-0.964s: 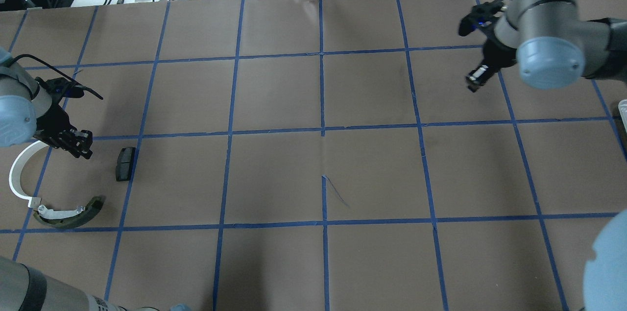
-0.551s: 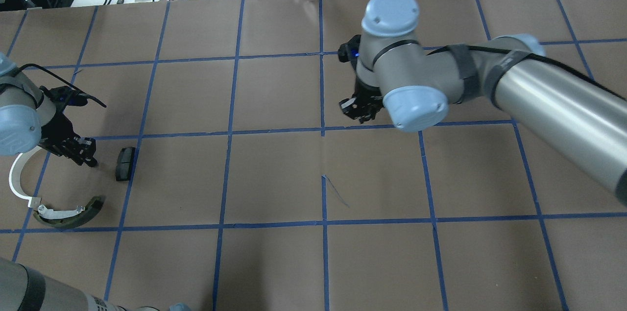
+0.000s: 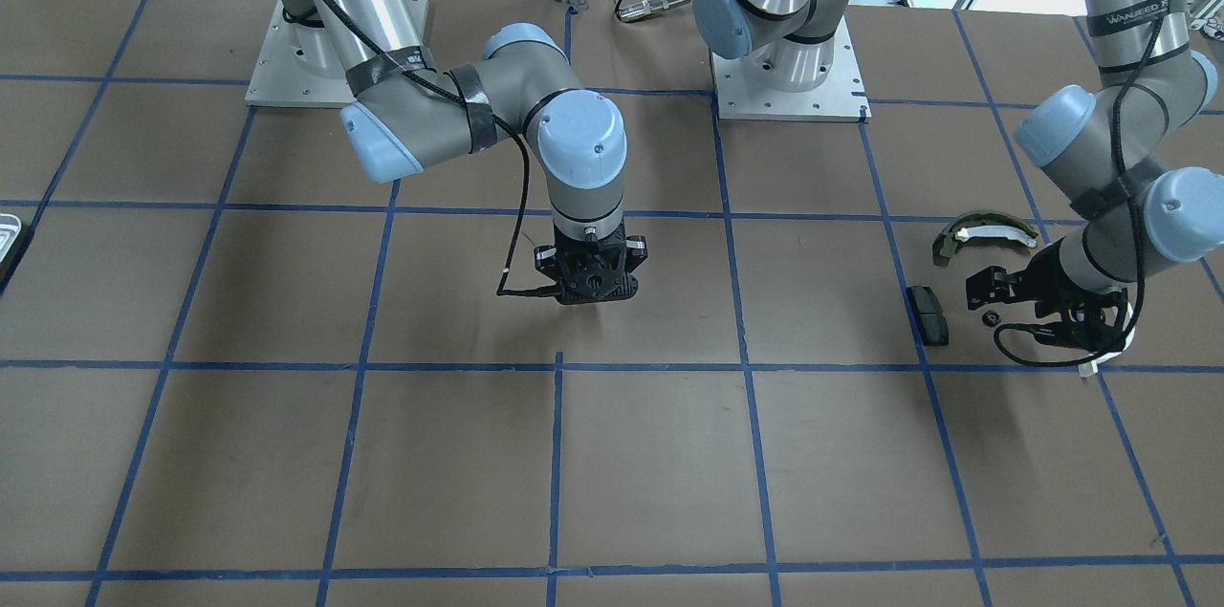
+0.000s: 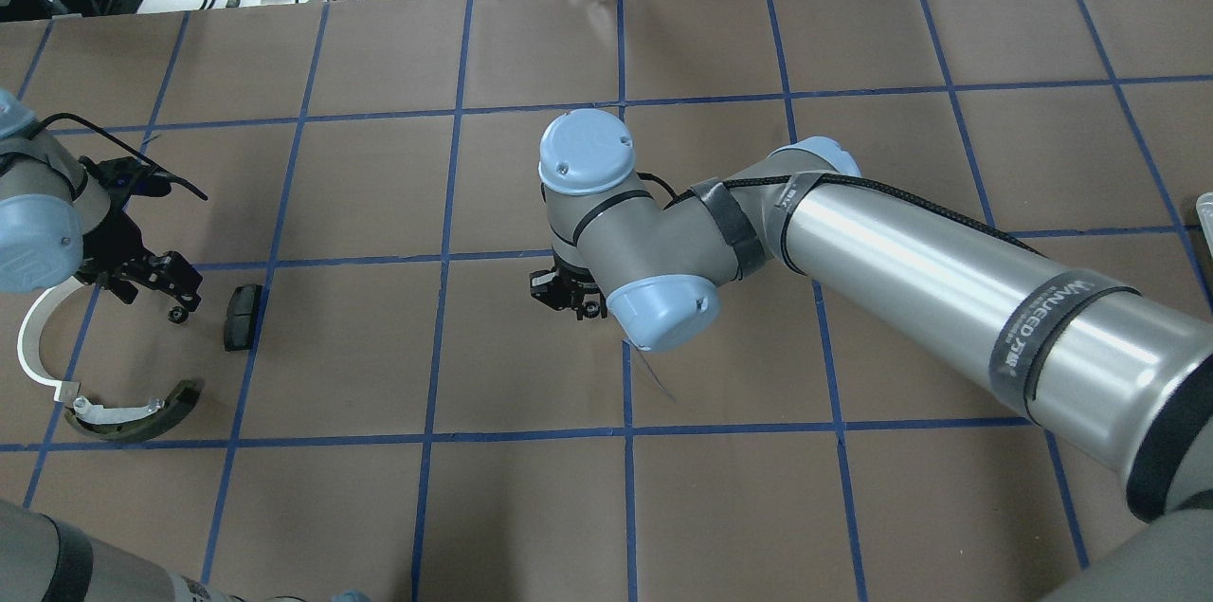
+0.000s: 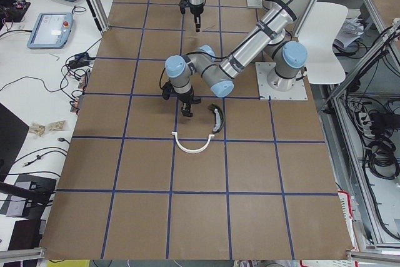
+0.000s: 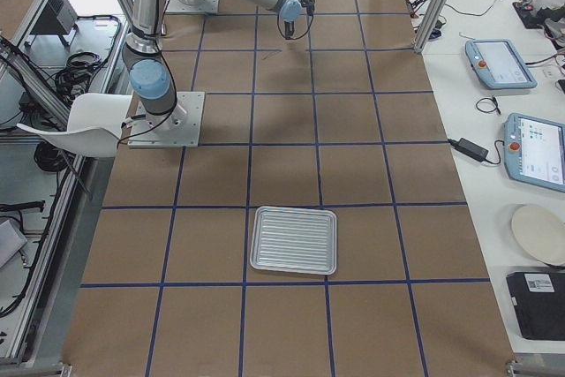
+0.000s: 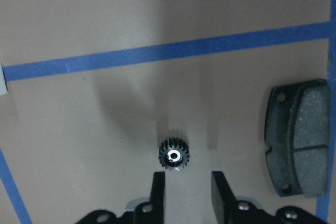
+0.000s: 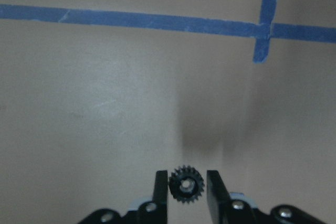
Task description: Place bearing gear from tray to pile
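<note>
Our left tool [image 7: 188, 179] is open, one gear [image 7: 174, 156] lying near the pad [image 7: 296, 137]. Our right tool [image 8: 187, 178] grips a second gear [image 8: 186, 187], only midway across the surface.

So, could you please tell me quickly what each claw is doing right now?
Left claw: open, empty, a loose gear lying just ahead.
Right claw: closed on a bearing gear.

Overhead looks down from behind, front camera faces it — both share the black pad [image 4: 244, 317]; wrist cameras sit close.
</note>
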